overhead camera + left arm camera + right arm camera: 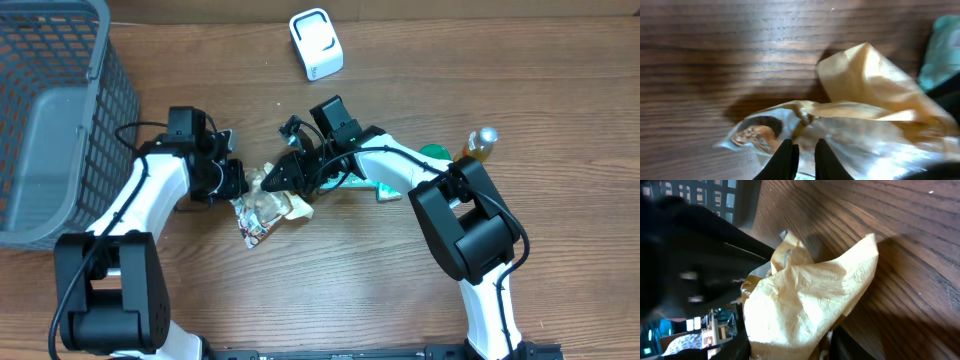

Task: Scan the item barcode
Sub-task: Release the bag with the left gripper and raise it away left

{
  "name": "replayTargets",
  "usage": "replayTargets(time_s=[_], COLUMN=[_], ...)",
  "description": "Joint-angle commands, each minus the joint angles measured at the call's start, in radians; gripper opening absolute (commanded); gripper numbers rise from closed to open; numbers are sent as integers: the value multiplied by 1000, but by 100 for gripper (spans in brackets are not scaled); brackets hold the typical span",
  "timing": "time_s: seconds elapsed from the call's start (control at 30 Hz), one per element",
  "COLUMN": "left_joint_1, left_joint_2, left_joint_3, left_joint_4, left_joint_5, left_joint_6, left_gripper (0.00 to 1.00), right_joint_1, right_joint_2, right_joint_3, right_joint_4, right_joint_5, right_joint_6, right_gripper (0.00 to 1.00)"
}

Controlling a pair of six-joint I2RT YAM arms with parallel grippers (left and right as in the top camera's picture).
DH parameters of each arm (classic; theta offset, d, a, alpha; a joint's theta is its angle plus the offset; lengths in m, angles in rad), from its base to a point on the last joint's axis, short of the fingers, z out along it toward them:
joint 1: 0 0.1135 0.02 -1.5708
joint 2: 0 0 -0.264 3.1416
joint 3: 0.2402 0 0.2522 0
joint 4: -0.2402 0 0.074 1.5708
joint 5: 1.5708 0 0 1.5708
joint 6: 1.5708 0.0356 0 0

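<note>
Overhead: left tool (240, 182) pinches the clear edge of the snack packet (270, 210), right tool (271, 178) is part open at its tan side, likely to pull it flat for scanning.

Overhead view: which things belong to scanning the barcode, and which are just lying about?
In the job:
- snack packet
- white scanner, as it appears to be, at the far edge
- left gripper and right gripper, both at the packet

Lying about:
- grey basket
- bottle
- green item beside the bottle
</note>
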Motion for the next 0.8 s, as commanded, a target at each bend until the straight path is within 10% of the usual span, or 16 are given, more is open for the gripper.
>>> replayTargets(time_s=[0.0,0.13,0.23,0.27,0.77], left_joint_1=[22,59,87,95,101], left_joint_2=[-80,-119,-129,-129,-126], left_joint_3=[143,274,332,341,341], left_joint_4=[-15,-26,-26,-26,-26], left_joint_5=[22,-60,-116,-127,-130], left_joint_6=[-10,-27,-36,-36,-35], left_gripper=[15,20,46,100,100], right_joint_1=[4,0,-1,-1,-1], right_joint_2=[-42,-42,-42,-42,-42], right_joint_3=[-2,-2,-2,-2,-2], right_joint_4=[9,9,9,9,4], right_joint_5=[-41,-41,-41,-41,-41], right_joint_6=[-16,-15,-16,-15,-16], right_gripper=[37,37,36,37,36])
